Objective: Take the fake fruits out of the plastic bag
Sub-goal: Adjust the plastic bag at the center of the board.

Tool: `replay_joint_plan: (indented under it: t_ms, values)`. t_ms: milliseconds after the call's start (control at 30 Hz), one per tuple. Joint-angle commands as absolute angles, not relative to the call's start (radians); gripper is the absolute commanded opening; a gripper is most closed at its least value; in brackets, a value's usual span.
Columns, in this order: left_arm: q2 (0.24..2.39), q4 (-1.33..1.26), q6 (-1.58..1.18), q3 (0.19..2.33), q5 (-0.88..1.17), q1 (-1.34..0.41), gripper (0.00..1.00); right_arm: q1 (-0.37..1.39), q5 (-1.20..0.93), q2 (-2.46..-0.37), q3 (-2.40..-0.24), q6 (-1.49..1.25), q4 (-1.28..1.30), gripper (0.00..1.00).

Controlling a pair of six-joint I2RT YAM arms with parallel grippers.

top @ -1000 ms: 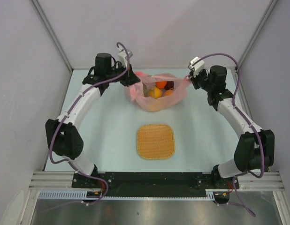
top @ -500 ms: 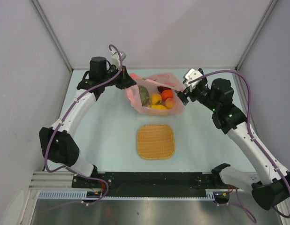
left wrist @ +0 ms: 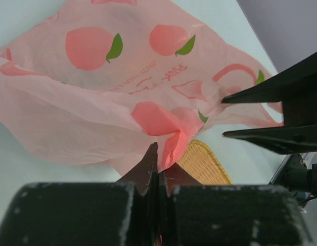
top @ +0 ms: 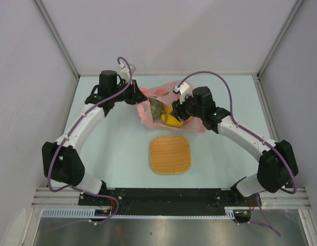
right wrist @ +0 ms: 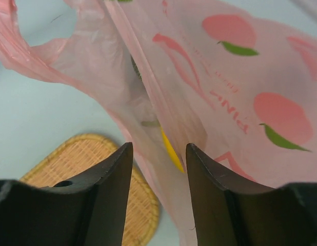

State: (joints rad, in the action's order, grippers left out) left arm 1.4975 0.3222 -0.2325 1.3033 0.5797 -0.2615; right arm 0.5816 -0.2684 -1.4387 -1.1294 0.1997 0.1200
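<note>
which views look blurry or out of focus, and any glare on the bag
Top external: sharp, even light, no glare on the thin pink plastic bag. Left wrist: bag print crisp, black left gripper body blurred. Right wrist: bag slightly soft, right gripper edges blurred.

Woven mat [top: 170, 154]: square with rounded corners, orange-tan, lying flat near the middle of the table [top: 117, 148].
Table: pale blue-green top, matte.
Enclosure walls [top: 174, 36]: plain light grey, on three sides, joined at metal corner posts [top: 56, 38].
Aluminium rail [top: 58, 196]: runs along the near edge, with a shiny metal sheet [top: 148, 233] beyond it.
</note>
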Motion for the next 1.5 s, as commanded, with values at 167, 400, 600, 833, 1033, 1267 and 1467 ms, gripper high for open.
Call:
replay_joint_plan:
  t_ms: [167, 400, 600, 833, 1033, 1267, 1467]
  values:
    - [1.401, 0.23, -0.293, 1.275, 0.571, -0.256, 0.02, 0.607, -0.275, -1.577, -1.147, 0.038, 0.009, 0.71]
    - [1.376, 0.213, -0.299, 1.246, 0.566, -0.256, 0.02, 0.607, -0.201, -1.661, -1.161, -0.015, -0.041, 0.72]
    - [1.371, 0.216, -0.307, 1.247, 0.56, -0.261, 0.03, 0.572, 0.064, -1.57, -1.223, 0.159, 0.138, 0.68]
    - [1.4, 0.19, -0.341, 1.255, 0.587, -0.262, 0.03, 0.237, 0.068, -1.483, -1.232, 0.051, 0.201, 0.67]
    - [1.448, 0.193, -0.373, 1.275, 0.617, -0.264, 0.04, 0.337, -0.257, -1.391, -1.235, 0.023, 0.219, 0.66]
    - [1.444, 0.193, -0.365, 1.273, 0.595, -0.271, 0.04, 0.55, -0.262, -1.379, -1.261, 0.021, 0.193, 0.66]
    - [1.442, 0.193, -0.362, 1.279, 0.578, -0.279, 0.05, 0.601, -0.298, -1.454, -1.267, 0.012, 0.17, 0.6]
